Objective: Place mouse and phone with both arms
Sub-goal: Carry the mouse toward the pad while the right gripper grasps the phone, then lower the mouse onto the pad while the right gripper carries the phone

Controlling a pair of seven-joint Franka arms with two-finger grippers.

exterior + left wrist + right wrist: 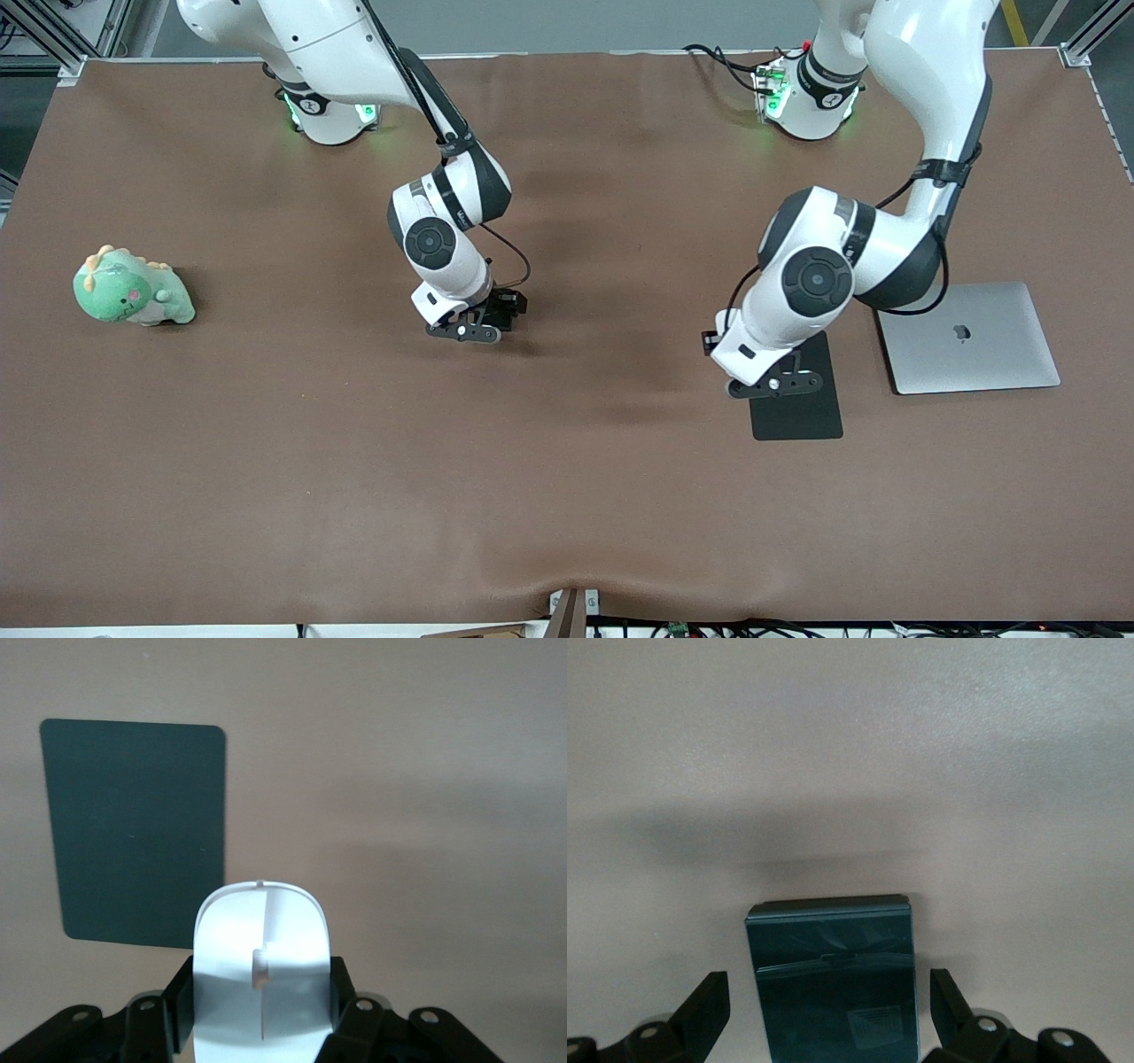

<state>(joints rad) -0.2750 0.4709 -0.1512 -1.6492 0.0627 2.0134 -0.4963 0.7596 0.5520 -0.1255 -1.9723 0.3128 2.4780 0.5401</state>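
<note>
Left tool (261,1028) is gripping the mouse (262,970) over the mouse pad (796,403); right tool (828,1014), fingers wide, is straddling the phone (831,979) mid-worktop, apparently resting—glossy mouse risking slipping.

No legible text or numbers are found in any view. One brand sign is noted: an apple-shaped logo (961,332) at the centre of the lid of the closed silver laptop (1001,354), lying on the counter (567,496) toward the left arm's end. A faint square mark on the phone (833,983) cannot be read.
</note>
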